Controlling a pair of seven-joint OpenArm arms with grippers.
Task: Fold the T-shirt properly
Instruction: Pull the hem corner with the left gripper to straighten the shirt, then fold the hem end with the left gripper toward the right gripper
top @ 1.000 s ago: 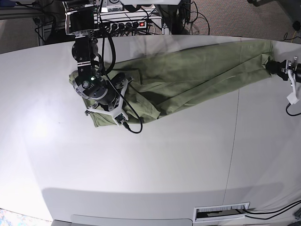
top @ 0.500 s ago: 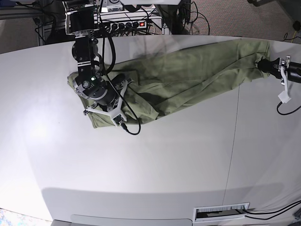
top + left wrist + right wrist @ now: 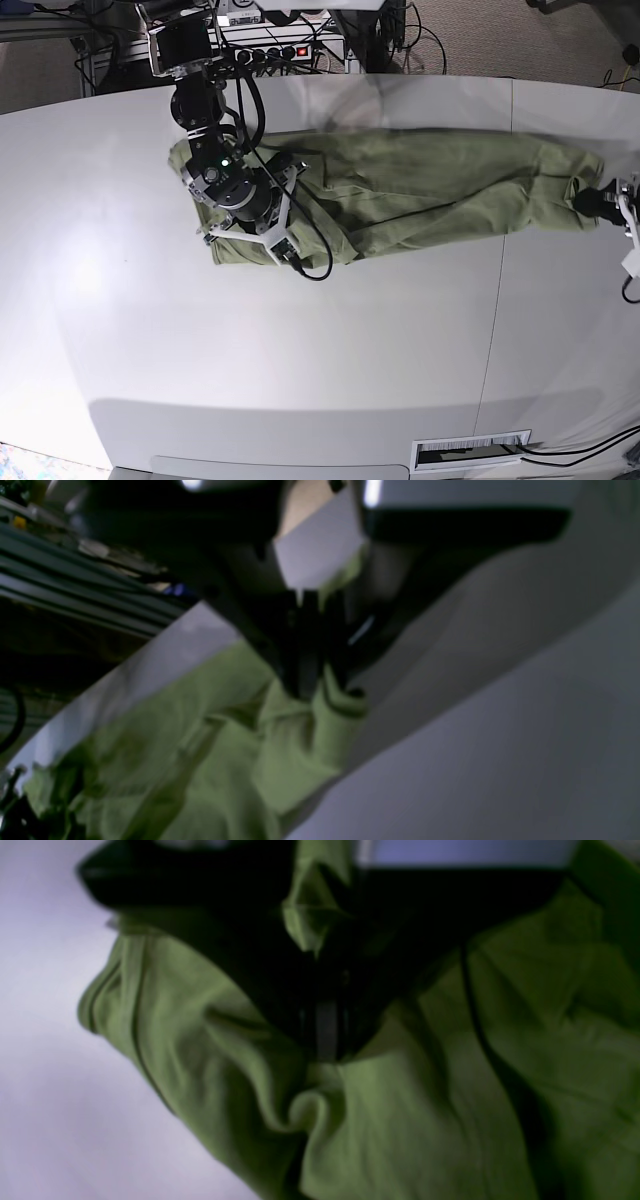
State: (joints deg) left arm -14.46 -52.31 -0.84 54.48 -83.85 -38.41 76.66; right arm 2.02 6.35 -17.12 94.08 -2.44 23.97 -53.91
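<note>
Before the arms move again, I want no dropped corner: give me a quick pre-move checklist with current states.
1. Left pincer closed on the T-shirt edge: ok, wrist view shows cloth pinched.
2. Right pincer closed on cloth: ok.
3. Shirt stretched between both arms: ok.
4. Shirt flat, unwrinkled: not ok, long creases and bunching.
5. Shirt fully on the table: not ok, both pincers hold it up.
6. Which corners are held: cannot tell.
</note>
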